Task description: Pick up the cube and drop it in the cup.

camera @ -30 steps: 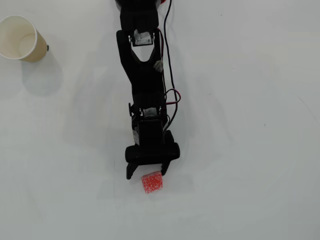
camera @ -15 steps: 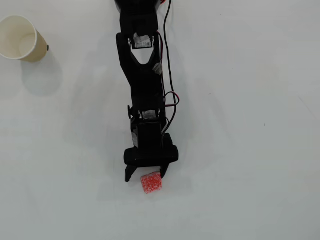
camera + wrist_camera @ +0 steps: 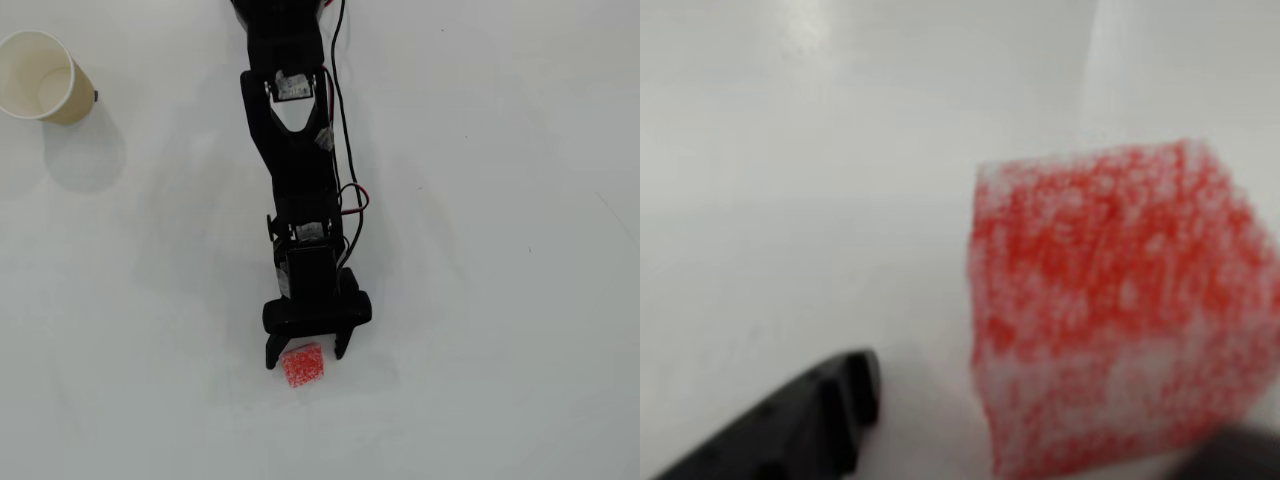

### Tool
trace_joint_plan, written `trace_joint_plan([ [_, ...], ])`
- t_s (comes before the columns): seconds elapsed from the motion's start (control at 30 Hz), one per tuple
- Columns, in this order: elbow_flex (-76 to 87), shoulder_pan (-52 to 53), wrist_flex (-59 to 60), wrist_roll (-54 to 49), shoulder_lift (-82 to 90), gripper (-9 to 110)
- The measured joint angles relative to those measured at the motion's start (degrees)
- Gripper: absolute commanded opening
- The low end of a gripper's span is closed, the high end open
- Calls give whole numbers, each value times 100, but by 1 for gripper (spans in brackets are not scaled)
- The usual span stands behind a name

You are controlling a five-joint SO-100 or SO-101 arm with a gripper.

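Black arm (image 3: 297, 170) reaching down the table (image 3: 500, 250), gripper (image 3: 304, 355) spreading wide around the cube (image 3: 303, 366), cup (image 3: 40, 76) standing far off

The table (image 3: 520, 250) is plain white and fills the whole overhead view, smooth and matte, with no walls, floor or windows in sight. Light falls evenly from above, leaving soft grey shadows on the surface, the clearest a rounded one near the upper left corner and a fainter band down the middle. In the wrist view the same white surface runs blurred toward the top edge, with a pale sheen along it.
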Motion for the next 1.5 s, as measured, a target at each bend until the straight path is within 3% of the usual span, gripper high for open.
trace_joint_plan([
  [1.5,-659,492,0,0,-475,36],
])
